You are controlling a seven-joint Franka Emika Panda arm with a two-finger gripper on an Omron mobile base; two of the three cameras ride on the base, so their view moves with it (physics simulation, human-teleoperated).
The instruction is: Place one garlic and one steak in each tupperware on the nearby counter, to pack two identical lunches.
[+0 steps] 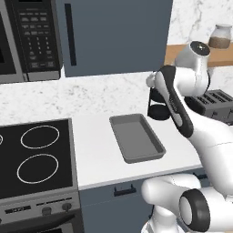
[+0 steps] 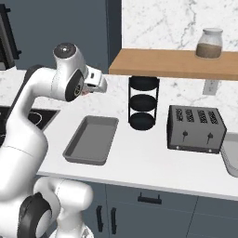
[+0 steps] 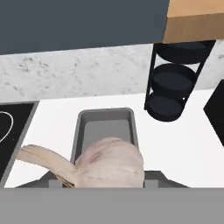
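Black toaster [image 2: 195,128] with four top slots and two front levers, just right of a black three-tier round rack [image 2: 143,103]. Above both, wooden wall shelf [image 2: 176,63] carrying a lidded glass jar [image 2: 209,43] of brown contents. White wall outlet [image 2: 210,86] under the shelf. Black glass cooktop [image 1: 34,154] with ringed burners at left, microwave [image 1: 31,38] mounted above it.
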